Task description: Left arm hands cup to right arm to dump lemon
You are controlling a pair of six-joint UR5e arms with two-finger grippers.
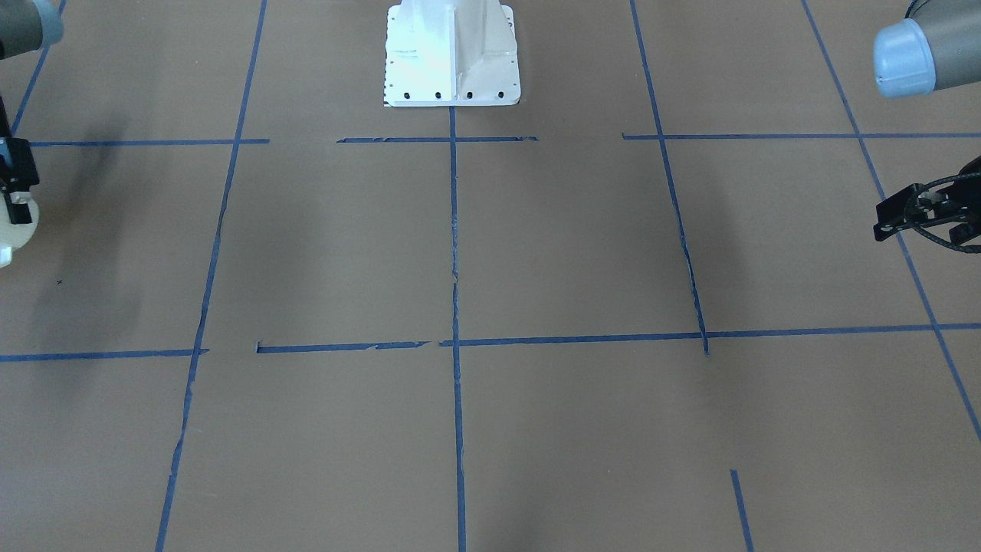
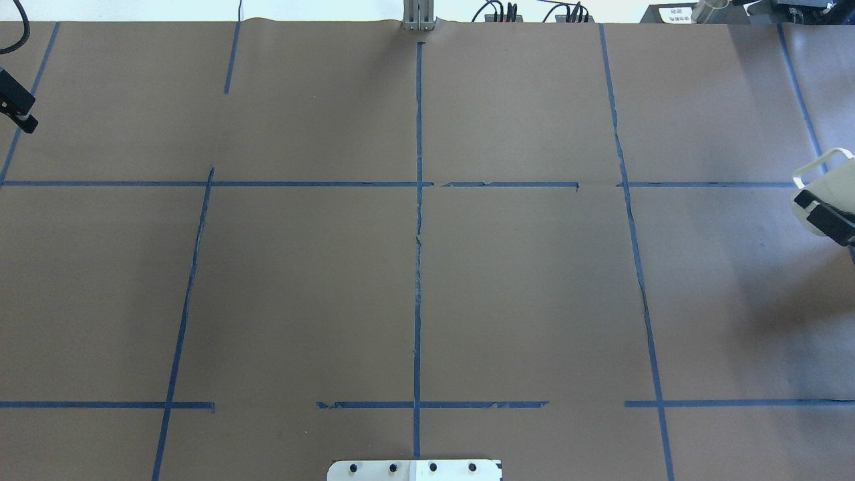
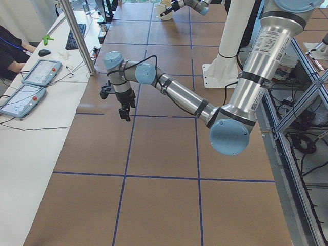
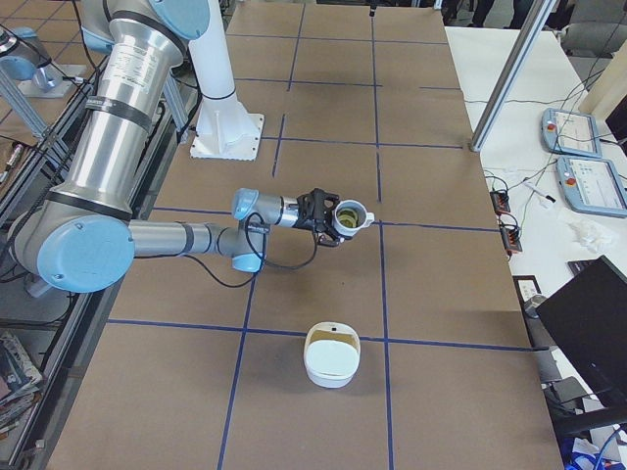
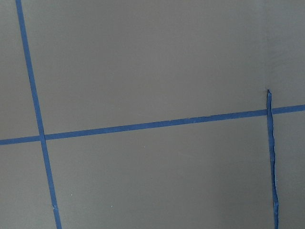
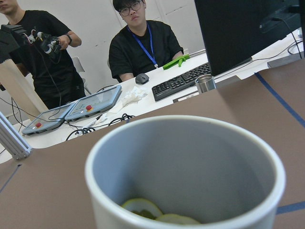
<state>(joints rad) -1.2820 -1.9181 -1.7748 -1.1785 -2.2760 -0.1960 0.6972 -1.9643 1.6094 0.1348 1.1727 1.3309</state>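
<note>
Cup (image 1: 14,230) sits at the far left edge of the front-facing view, mostly cut off, gripped by the right fingers (image 1: 17,180). Left fingers (image 1: 912,211) are at the far right edge with nothing in them; can't tell if they are apart or together. Worktop (image 1: 567,245) is brown with a blue tape (image 1: 454,253) grid, white robot base (image 1: 452,54) at top.

Overhead: cup (image 2: 818,180) at right edge, handle on its far side, a black right finger (image 2: 825,217) clamped against its wall. Left fingers (image 2: 17,107) at left edge, well apart from the cup.

Exterior left: left arm (image 3: 179,100) reaches over the worktop, fingers pointing down, empty. Cup is tiny at the far end.

Exterior right: right arm (image 4: 186,238) reaches out level, fingers closed on the cup's side. Cup upright, mouth up, lemon (image 4: 348,212) inside. White bowl (image 4: 331,355) on the worktop nearer the camera, apart from the cup.

Left wrist: only worktop and tape.

Right wrist: cup mouth fills the view, grey inside, lemon slices (image 6: 143,207) at the bottom. One person (image 6: 138,43) in black sits at a desk behind, another stands.
</note>
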